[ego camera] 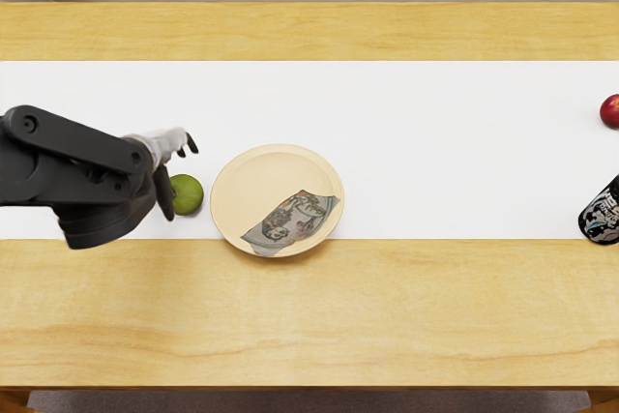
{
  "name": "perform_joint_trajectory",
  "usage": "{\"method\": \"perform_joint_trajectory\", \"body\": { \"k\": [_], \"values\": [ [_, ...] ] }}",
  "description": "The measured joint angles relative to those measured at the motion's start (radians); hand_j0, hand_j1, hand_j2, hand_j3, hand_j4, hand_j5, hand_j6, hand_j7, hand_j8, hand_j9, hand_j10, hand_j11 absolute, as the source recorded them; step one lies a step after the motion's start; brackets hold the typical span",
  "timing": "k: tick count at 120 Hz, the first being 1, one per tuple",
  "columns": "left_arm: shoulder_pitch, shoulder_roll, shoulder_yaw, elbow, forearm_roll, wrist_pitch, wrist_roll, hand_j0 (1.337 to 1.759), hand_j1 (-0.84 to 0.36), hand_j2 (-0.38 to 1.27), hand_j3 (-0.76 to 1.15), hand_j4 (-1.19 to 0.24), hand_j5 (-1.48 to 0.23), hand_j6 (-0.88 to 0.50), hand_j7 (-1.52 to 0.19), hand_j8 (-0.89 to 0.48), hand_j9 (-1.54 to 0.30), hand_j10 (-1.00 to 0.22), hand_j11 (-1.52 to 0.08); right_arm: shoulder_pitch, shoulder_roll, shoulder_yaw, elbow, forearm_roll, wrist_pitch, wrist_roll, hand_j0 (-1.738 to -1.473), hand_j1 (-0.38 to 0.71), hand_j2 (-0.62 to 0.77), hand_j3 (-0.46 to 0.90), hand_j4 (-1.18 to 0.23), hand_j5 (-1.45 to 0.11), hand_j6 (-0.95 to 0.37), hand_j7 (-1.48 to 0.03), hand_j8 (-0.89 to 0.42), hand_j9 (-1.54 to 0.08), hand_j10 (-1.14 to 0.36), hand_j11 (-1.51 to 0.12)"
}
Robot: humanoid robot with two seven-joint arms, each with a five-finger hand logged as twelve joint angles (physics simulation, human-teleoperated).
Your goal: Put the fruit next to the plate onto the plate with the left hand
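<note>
Head view: green fruit (187, 193) sits on the surface (406, 307) just at nine o'clock of the plate (259, 179), at five o'clock of the left robot hand (164, 162), whose fingers are spread and hold nothing.

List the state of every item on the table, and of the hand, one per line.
left hand: fingers open, spread just left of the green fruit, holding nothing.
green fruit: resting on the white runner beside the plate, not on it.
plate: flat on the runner, no fruit on it.
red fruit: on the runner at the right edge, partly cut off.
dark can: at the right edge, partly cut off, seems tilted.
</note>
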State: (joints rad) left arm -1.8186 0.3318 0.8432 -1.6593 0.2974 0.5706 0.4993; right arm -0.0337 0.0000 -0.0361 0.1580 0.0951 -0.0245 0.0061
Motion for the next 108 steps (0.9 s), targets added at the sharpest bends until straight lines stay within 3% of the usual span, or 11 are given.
{"method": "perform_joint_trajectory", "body": {
  "k": [53, 108],
  "values": [
    [0.044, -0.043, 0.002, 0.016, 0.010, 0.040, -0.001, 1.658, -0.04, 0.06, 0.00, -0.32, -0.42, -0.32, -0.42, -0.32, -0.42, -0.32, -0.42, 0.000, 0.000, 0.000, 0.000, 0.000, 0.000, 0.000, -1.658, -0.31, -0.01, 0.00, -0.03, -0.04, -0.03, -0.04, -0.03, -0.04, -0.03, -0.04],
    [0.064, -0.053, 0.003, 0.044, 0.011, 0.040, -0.001, 1.658, -0.16, 0.09, 0.00, -0.43, -0.55, -0.43, -0.55, -0.43, -0.55, -0.43, -0.55, 0.000, 0.000, 0.000, 0.000, 0.000, 0.000, 0.000, -1.658, -0.31, -0.01, 0.00, -0.03, -0.04, -0.03, -0.04, -0.03, -0.04, -0.03, -0.04]
  ]
}}
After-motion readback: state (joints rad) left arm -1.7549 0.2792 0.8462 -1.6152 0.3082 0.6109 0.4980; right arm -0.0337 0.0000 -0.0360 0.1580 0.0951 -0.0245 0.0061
